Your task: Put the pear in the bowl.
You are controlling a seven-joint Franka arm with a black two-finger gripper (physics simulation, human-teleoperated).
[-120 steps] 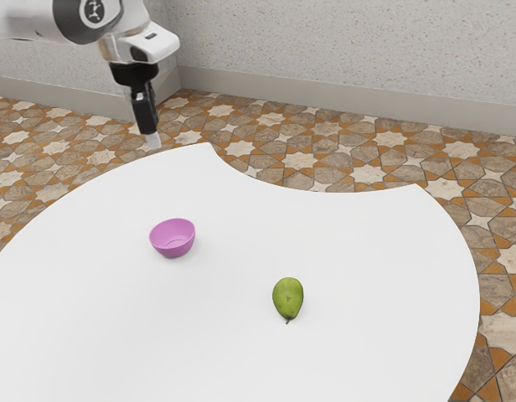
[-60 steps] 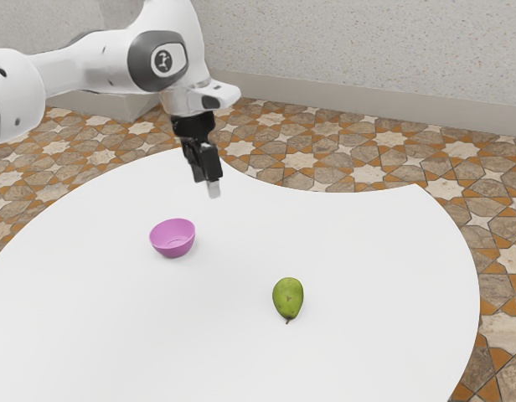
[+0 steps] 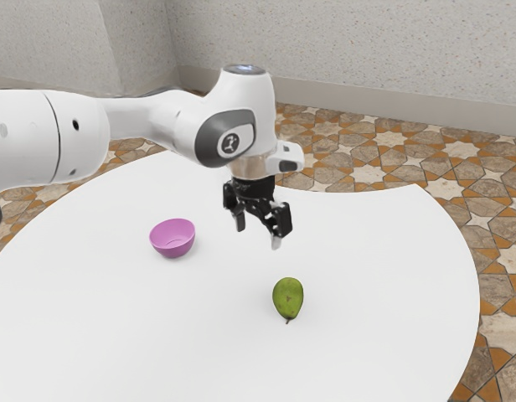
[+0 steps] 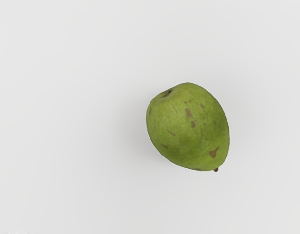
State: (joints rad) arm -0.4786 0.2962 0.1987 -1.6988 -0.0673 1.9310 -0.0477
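Bowl point(image 3: 172, 246): purple, upright, placed on the white table point(image 3: 99, 318), farthest toward the exterior view's left. Gripper point(image 3: 259, 234): fingers spread, nothing pinched, raised above the tabletop. Pear point(image 3: 288, 297): green, laid on its side, apart from the bowl. Handling: gripper best centred over the pear, lowered straight, then closed gently across its narrower width, lest it be rolled.

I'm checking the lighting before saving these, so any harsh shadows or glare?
Exterior view: the table is bright white, with a faint, soft shadow by the bowl; wrist view: a pale, soft-edged shadow beside the pear, no strong glare on it.
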